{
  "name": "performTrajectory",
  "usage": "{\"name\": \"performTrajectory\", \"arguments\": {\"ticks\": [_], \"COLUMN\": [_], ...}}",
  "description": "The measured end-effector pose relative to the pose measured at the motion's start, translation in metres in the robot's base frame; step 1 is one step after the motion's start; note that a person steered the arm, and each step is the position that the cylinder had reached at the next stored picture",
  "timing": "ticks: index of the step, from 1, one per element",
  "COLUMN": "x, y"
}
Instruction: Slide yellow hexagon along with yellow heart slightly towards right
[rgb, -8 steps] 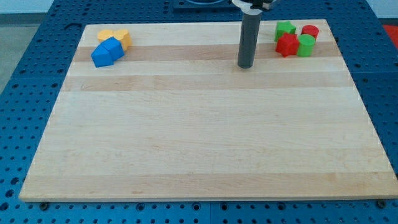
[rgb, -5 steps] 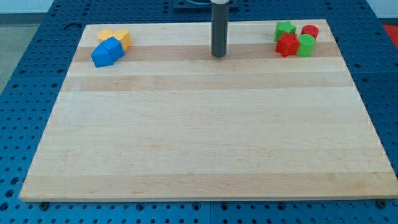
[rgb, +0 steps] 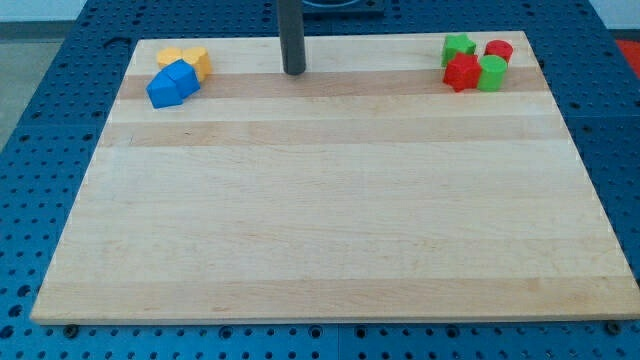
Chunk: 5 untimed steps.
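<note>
A: Since they look like small hard plastic pieces, will they slide easily?

B: I'd judge so, light and slick. My tip (rgb: 293, 72) holds nothing; it stands well right of the yellow hexagon (rgb: 170, 56) and yellow heart (rgb: 197, 61), top left. Push from their left.

A: Count?

B: Two yellow, two blue blocks (rgb: 171, 84), two red blocks (rgb: 463, 71), two green blocks (rgb: 491, 72).

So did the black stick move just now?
Yes. My tip slid toward the view's left along the board's top, away from the red and green blocks, nearer the yellow blocks.
</note>
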<state>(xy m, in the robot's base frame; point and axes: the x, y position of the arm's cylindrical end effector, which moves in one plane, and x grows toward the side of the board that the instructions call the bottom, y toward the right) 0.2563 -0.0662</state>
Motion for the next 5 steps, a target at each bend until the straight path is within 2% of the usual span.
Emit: {"name": "performTrajectory", "arguments": {"ticks": [2,3,4,5], "x": [-0.020,-0.063,-0.064,-0.065], "y": [-0.019,-0.031,-0.040,-0.072]}}
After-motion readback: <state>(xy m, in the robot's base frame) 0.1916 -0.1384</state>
